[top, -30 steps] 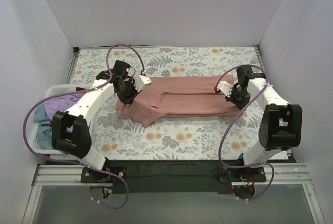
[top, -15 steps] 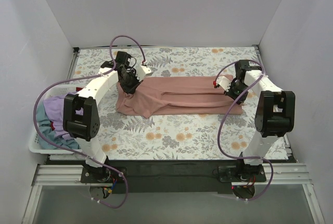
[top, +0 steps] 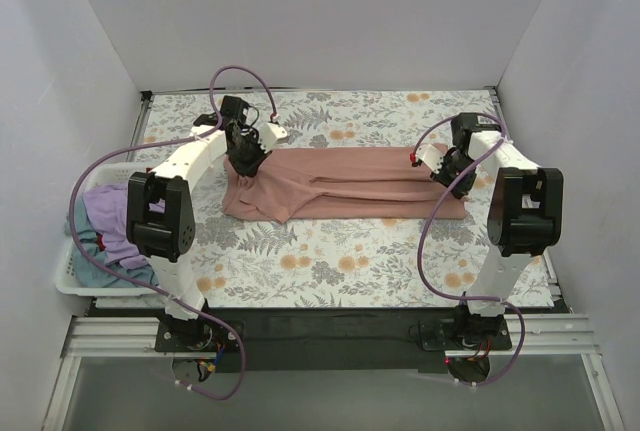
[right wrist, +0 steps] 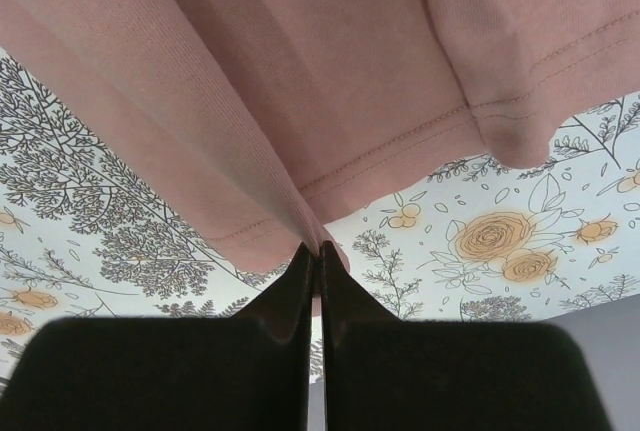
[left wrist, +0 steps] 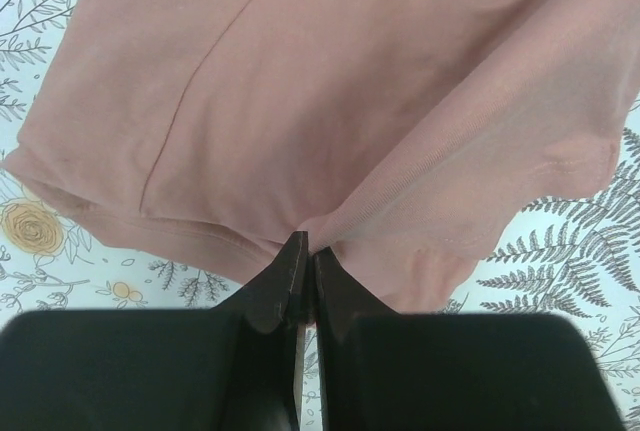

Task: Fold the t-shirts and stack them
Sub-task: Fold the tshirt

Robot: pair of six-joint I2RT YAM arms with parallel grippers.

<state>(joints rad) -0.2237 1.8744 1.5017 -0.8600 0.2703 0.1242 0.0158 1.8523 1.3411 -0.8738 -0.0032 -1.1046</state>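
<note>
A salmon-pink t-shirt (top: 345,183) lies stretched in a long band across the middle of the floral table. My left gripper (top: 245,164) is shut on a pinch of its cloth at the left end; the left wrist view shows the fold of the shirt (left wrist: 330,131) clamped between the tips (left wrist: 307,243). My right gripper (top: 447,173) is shut on the right end; the right wrist view shows the shirt's hem (right wrist: 330,101) drawn up into the tips (right wrist: 318,249). A lavender-purple t-shirt (top: 112,213) and a teal-blue t-shirt (top: 95,267) lie bunched in the basket.
A white plastic basket (top: 65,273) sits at the table's left edge beside the left arm. The table has a floral cloth (top: 340,261). Grey walls enclose the back and sides. Purple cables loop over both arms.
Both grippers have moved toward the back of the table with the pink shirt, drawing it flatter and straighter. The left arm is still over the basket's edge.
</note>
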